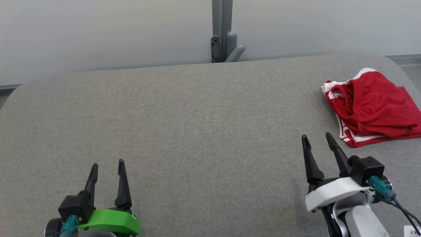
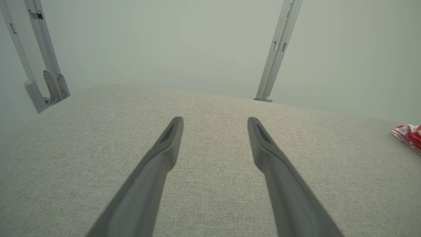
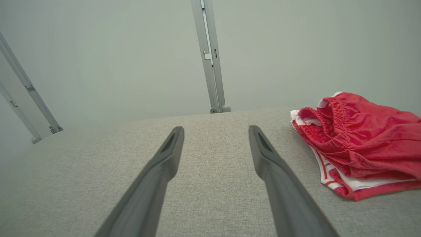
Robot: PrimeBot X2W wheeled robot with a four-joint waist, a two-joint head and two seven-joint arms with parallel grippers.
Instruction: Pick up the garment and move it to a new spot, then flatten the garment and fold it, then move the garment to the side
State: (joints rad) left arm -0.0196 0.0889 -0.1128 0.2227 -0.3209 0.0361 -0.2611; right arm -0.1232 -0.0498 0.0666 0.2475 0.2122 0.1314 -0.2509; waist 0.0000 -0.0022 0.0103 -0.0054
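Garment: red shorts, white stripes, soft, rumpled; counter's far right.
Counter: grey woven fabric, rounded corners.
L gripper, R gripper: jaws open, empty; R near garment.
Behind: grey metal post.

There is one red garment. There are two grippers, the left gripper and the right gripper, each with two dark fingers, so four together. There is one grey padded surface, and the head view shows one metal post.
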